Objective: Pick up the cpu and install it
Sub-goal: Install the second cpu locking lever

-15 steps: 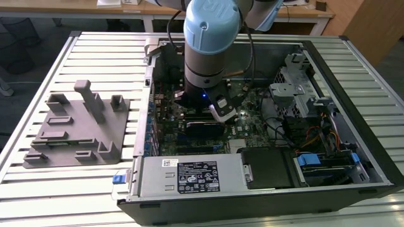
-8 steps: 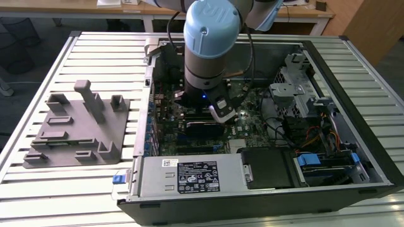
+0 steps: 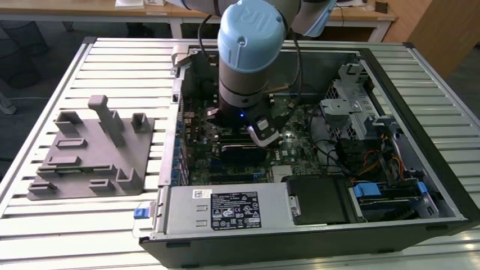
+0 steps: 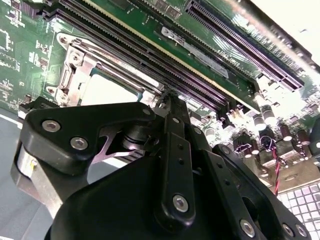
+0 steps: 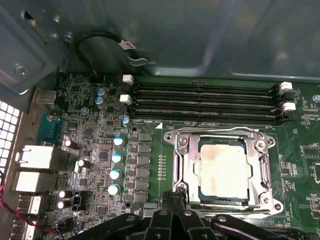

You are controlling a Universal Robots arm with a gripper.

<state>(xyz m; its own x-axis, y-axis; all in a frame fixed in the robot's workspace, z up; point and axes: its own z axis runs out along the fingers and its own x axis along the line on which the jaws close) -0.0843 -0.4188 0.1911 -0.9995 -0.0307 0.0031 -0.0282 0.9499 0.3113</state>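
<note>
1. The arm (image 3: 251, 50) reaches straight down into the open computer case (image 3: 442, 169), which lies on its side on the slatted counter (image 3: 112, 225).
2. The cpu (image 5: 222, 169) sits flat inside the motherboard socket, framed by the metal socket frame (image 5: 182, 165); in the first wrist view its pale silver top is fully uncovered.
3. In that view the claw (image 5: 172, 200) hangs just off the socket frame's corner, so the cpu lies at about two o'clock from the claw tips, close by but not touched.
4. In the second wrist view the claw (image 4: 167, 107) stands above the board with the cpu (image 4: 107, 90) at roughly ten o'clock from its tips, partly hidden behind the black claw body.
5. The claw fingers are drawn together, tips meeting, with nothing held between them.
6. Four memory slots (image 5: 200, 102) run along the far side of the socket, at twelve o'clock from the cpu in the first wrist view.
7. A grey plastic fixture block (image 3: 94, 154) with upright posts rests on the counter at nine o'clock from the case in the exterior view, well apart from the arm.
8. The green motherboard (image 5: 100, 165) with its small blue-topped capacitors lies at nine o'clock from the socket in the first wrist view.
</note>
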